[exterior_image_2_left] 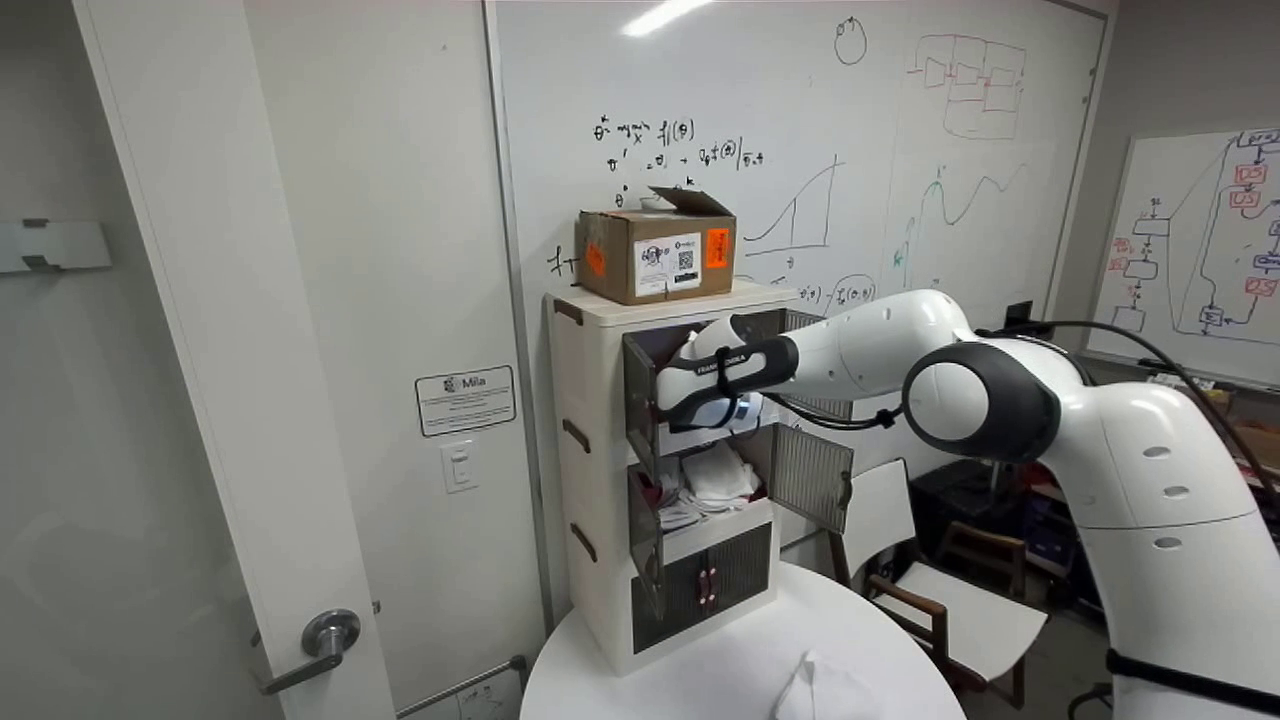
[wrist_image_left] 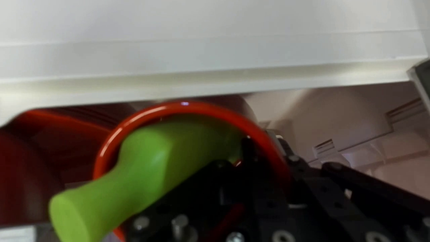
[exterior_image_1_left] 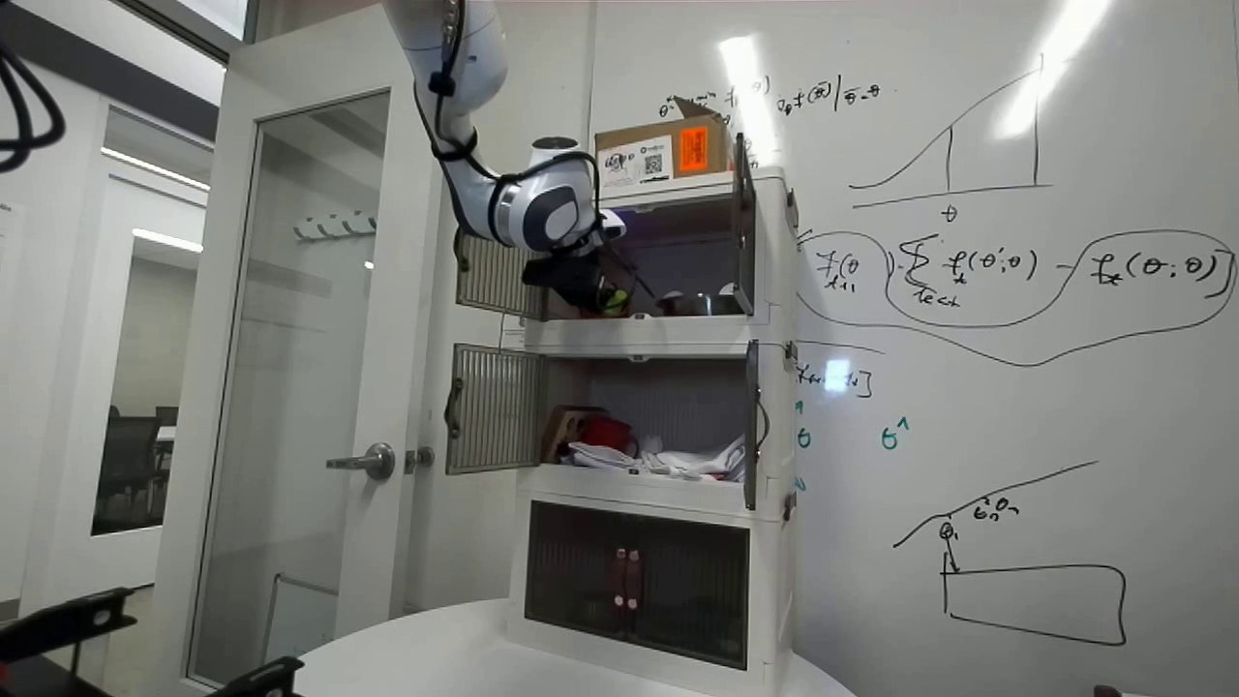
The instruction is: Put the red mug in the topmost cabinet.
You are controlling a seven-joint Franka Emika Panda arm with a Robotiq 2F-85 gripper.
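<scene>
Clearly, the red mug [wrist_image_left: 188, 107] – glossy, round-rimmed – is pinched at its lip by the jaws. Inside it, a smooth, waisted lime-green object [wrist_image_left: 144, 171] is seen.

glossy mug [wrist_image_left: 201, 109], cardbd box [exterior_image_2_left: 655, 256], mtl dr-handle [exterior_image_1_left: 373, 463]

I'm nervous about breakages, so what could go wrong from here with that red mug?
The yellow-green object sticks out of the red mug, so it might snag or tip out. The pincer grips the mug at just one side, so the mug may swing or slip. In an exterior view, a shiny metal vessel stands in the topmost cabinet, so the mug could bump it.
</scene>
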